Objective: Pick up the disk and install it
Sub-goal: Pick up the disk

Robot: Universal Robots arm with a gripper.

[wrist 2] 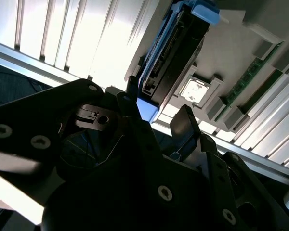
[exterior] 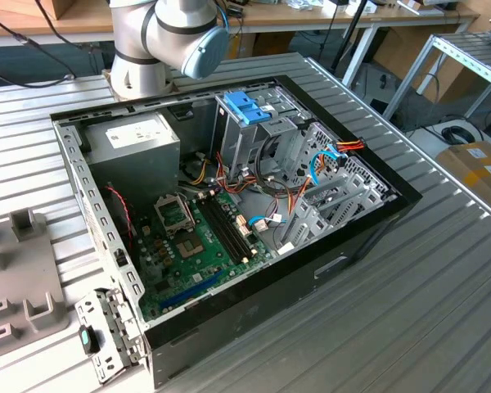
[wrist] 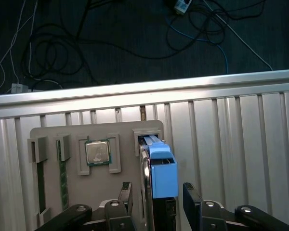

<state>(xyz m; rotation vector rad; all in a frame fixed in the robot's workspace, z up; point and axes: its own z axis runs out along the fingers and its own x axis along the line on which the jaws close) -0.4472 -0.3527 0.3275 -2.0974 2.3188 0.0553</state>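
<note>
Here the first wrist view looks down along the pincer [wrist: 159, 188] onto a grey holder tray [wrist: 120, 132] that lies on the ribbed metal surface [wrist: 231, 144]. The disk [wrist: 161, 168] stands on edge in one slot of that tray, its blue frame uppermost. The pincer's two dark fingers [wrist: 126, 192] are spread, one on each side of the disk, with a gap between each of them and the disk. Beside the disk, a processor chip [wrist: 97, 152] sits in its own recess, and a memory stick [wrist: 63, 173] lies in a narrow slot further along. Beyond the surface's edge, cables trail over a dark floor [wrist: 135, 38].

The second wrist view takes the same grouping from low and to the side. The disk [wrist 2: 176, 53] rises out of the tray, the chip [wrist 2: 195, 91] is just beside it, and the pincer [wrist 2: 156, 96] stands apart around the disk's near end.

The exterior view gives the wider setting. An open computer case [exterior: 311, 278] rests on the surface [exterior: 409, 311], with its motherboard [exterior: 204, 237], power supply [exterior: 139, 139] and metal drive cage [exterior: 266, 143] topped by a blue latch [exterior: 247, 106]. The arm's base [exterior: 168, 33] stands behind the case, and part of the grey tray [exterior: 16, 278] lies at the exterior view's left.
</note>
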